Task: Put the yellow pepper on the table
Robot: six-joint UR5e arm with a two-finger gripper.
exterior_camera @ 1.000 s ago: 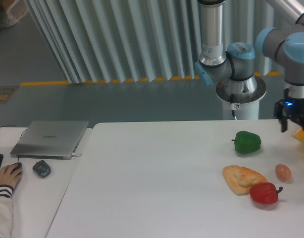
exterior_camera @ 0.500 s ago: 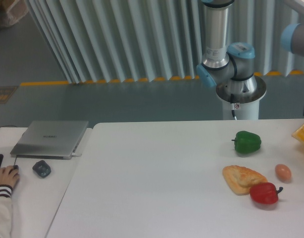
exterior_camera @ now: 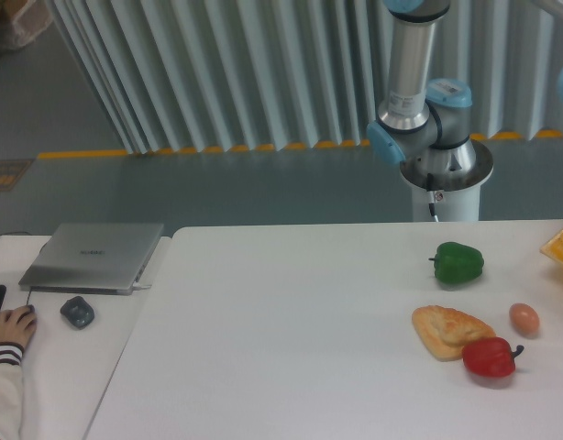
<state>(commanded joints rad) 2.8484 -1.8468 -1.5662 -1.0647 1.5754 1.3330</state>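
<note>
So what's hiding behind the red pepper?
Right behind the red pepper lies a flat golden pastry, its near corner covered by the pepper. A brown egg sits beside it, fully visible.

Grey arm [exterior_camera: 412, 64] rising straight up from its round base [exterior_camera: 445, 170] and out past the upper edge, blue-capped joints at the shoulder. Another joint just showing at the right edge. Pincer out of sight.
</note>
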